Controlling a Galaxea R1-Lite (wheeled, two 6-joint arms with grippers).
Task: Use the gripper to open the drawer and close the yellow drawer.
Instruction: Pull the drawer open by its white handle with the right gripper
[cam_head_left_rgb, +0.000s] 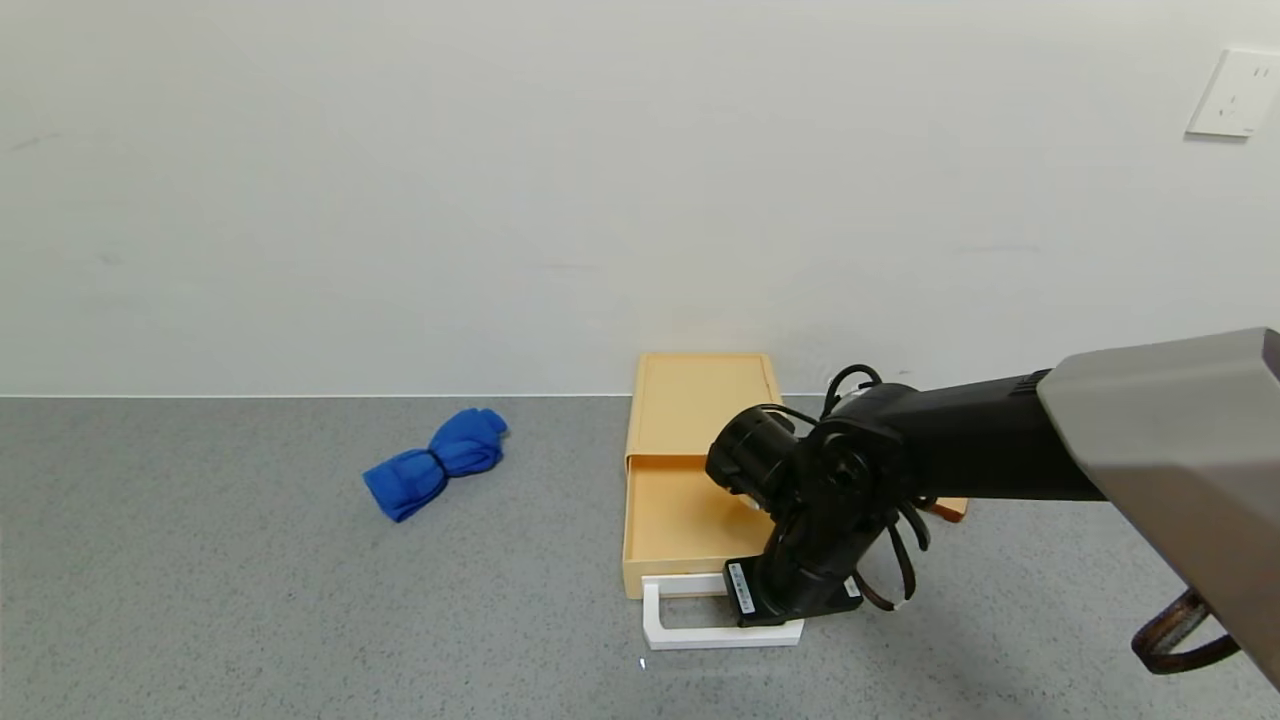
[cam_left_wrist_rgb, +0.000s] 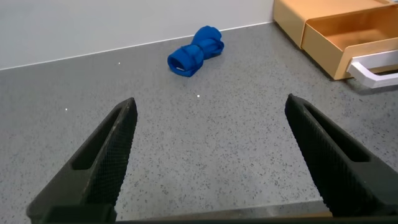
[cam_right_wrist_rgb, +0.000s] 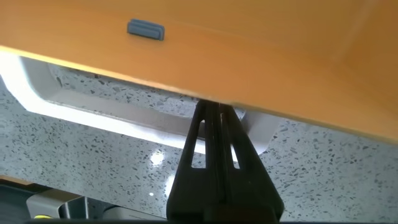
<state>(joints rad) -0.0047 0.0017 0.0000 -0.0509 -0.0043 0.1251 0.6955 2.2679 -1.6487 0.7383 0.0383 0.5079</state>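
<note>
The pale yellow drawer box (cam_head_left_rgb: 702, 398) lies against the wall with its tray (cam_head_left_rgb: 672, 520) slid partway out toward me. Its white loop handle (cam_head_left_rgb: 700, 632) lies on the table in front. My right gripper (cam_head_left_rgb: 790, 590) points down at the handle's right part. In the right wrist view its fingers (cam_right_wrist_rgb: 214, 143) are pressed together, with the tips at the tray's front face (cam_right_wrist_rgb: 261, 56) and the white handle bar (cam_right_wrist_rgb: 93, 109) crossing behind them. My left gripper (cam_left_wrist_rgb: 211, 102) is open and empty over bare table; the drawer (cam_left_wrist_rgb: 348, 37) shows far off there.
A blue rolled cloth (cam_head_left_rgb: 437, 462) lies on the grey table left of the drawer, also in the left wrist view (cam_left_wrist_rgb: 196, 50). A tan-orange piece (cam_head_left_rgb: 950, 510) peeks out behind my right arm. The wall stands right behind the drawer box.
</note>
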